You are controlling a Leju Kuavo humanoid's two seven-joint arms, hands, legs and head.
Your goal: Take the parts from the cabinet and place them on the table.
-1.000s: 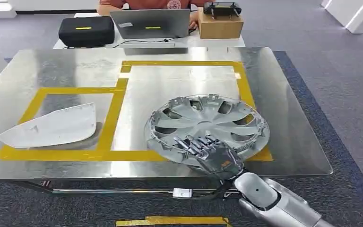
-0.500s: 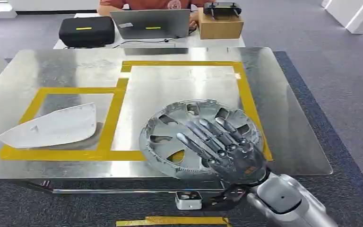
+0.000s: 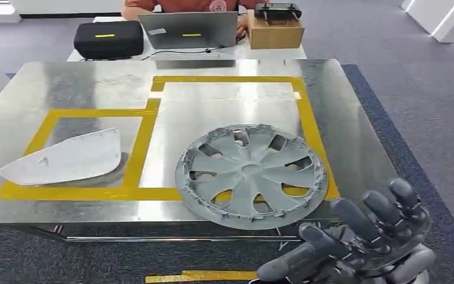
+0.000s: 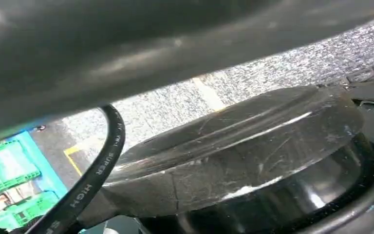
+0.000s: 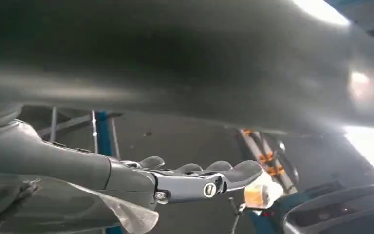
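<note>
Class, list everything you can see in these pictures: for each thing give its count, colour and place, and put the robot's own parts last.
Grey plastic wheel cover: one, grey, flat on the near right of the table, across the yellow tape.
White curved panel part: one, white, inside the left taped box.
Shiny metal table: one, silver, centre.
Yellow tape outlines: two joined boxes, yellow, on the tabletop.
Grey laptop: one, on the far desk.
Black case: one, left of the laptop.
Brown cardboard box: one, right of the laptop.
Person: one, behind the laptop.
Right hand: one, dark grey, fingers spread, off the table's near right edge.
</note>
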